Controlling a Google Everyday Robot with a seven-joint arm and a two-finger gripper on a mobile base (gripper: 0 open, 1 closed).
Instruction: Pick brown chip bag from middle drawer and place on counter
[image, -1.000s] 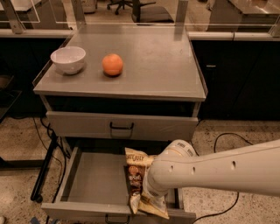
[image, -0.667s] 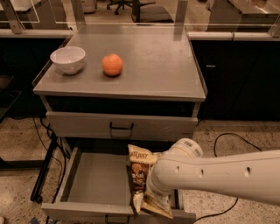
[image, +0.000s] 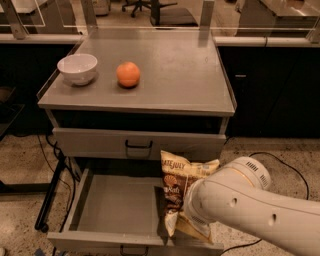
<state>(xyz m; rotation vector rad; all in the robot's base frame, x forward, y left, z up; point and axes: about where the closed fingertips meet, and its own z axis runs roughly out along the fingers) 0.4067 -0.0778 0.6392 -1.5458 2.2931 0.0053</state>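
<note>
The brown chip bag (image: 178, 186) stands upright over the right part of the open middle drawer (image: 112, 210), its top level with the shut drawer front (image: 137, 144) above. My white arm (image: 250, 212) comes in from the lower right and covers the bag's right and lower side. My gripper (image: 192, 207) sits behind the arm's wrist at the bag, hidden from view. The counter (image: 175, 70) is the grey top of the cabinet.
A white bowl (image: 77, 68) and an orange (image: 128, 74) sit on the counter's left half. Dark cabinets (image: 272, 90) flank the right side. Cables (image: 55, 165) and a black stand leg run along the floor to the drawer's left.
The chip bag has risen out of the drawer and moved slightly right with my arm; its top now reaches the upper drawer front.
</note>
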